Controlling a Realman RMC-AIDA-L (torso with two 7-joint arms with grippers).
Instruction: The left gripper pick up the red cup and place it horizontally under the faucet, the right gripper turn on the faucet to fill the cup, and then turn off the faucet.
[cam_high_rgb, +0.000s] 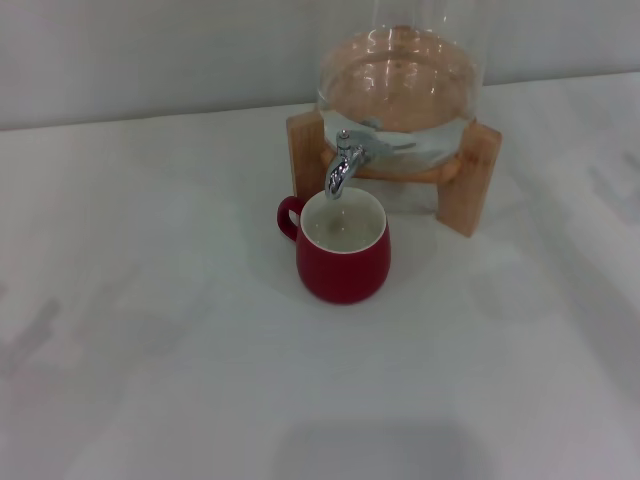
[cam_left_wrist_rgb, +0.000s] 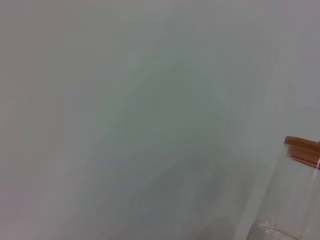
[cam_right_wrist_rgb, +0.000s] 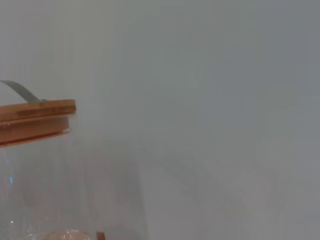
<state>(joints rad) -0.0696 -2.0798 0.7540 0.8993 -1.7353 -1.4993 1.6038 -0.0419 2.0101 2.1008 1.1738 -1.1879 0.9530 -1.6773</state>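
Red cup (cam_high_rgb: 343, 252) stands upright on the white table (cam_high_rgb: 150, 330), mouth right under the faucet (cam_high_rgb: 345, 165) spout, handle toward robot's left. Glazed ceramic: rigid, slick, chips if knocked, likely heavier with water in it. Best hold looks like across the belly or rim; loop handle is small. Glass jar (cam_high_rgb: 400, 70) on wooden stand (cam_high_rgb: 475, 180) sits just behind, crowding any reach. Neither gripper in view, so can't tell finger state.
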